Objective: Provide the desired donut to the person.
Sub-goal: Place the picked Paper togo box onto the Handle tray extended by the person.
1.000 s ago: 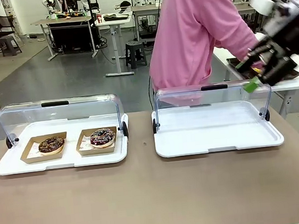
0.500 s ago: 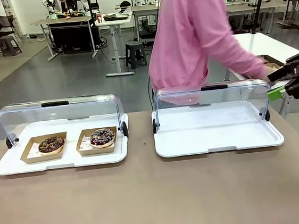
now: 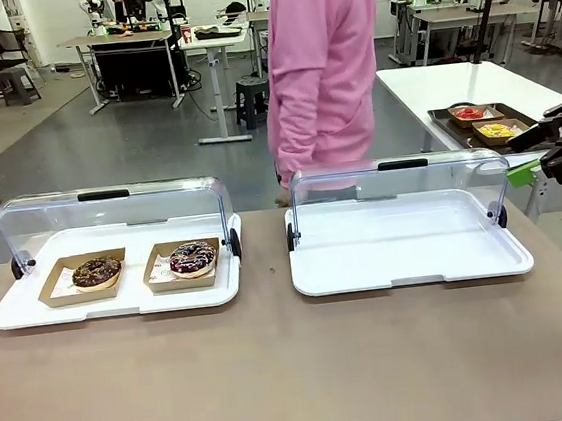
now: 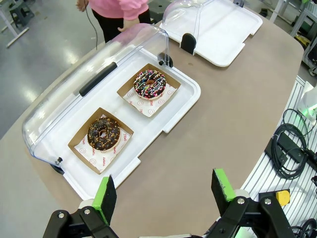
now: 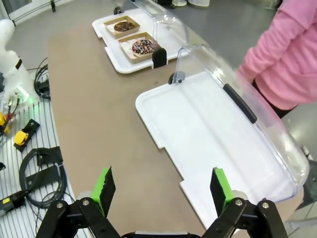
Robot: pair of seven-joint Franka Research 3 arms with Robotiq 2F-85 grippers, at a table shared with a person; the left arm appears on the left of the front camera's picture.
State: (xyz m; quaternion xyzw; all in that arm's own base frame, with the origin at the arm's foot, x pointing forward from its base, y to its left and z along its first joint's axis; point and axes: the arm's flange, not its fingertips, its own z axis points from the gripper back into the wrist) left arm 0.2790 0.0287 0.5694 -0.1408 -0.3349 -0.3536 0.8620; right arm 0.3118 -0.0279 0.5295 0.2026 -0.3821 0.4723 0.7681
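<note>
Two donuts sat in the left display tray (image 3: 11, 317), lid (image 3: 111, 216) flipped up behind, each on its own brown cardboard tray. Chocolate donut (image 3: 96, 272) with light sprinkles on the outer side, sprinkled donut (image 3: 193, 258) with multicolour topping nearer the table's middle, just beside each other, not touching. Same pair seen from the left wrist: chocolate donut (image 4: 103, 134), sprinkled donut (image 4: 150, 83). Right display tray (image 3: 408, 268) bare inside, lid up. Person (image 3: 321, 65) in pink stood at the far side behind the trays, hands down, not pointing; which donut was wanted could not be told.

Left gripper (image 4: 166, 191) hovered high by the table's left end, jaws wide apart, nothing between them. Right gripper (image 5: 162, 191) likewise spread wide and empty, off by the right end of the table, well apart from the donuts.

Judged light, soft, easily crushed; glaze sticky, sprinkles apt to shed. Better not pinched on the dough. Cardboard trays (image 4: 101, 139) judged thin but stiff enough: grip best taken on a raised side wall, kept level so the donut stays put. Left claw judged the nearer one for it.
</note>
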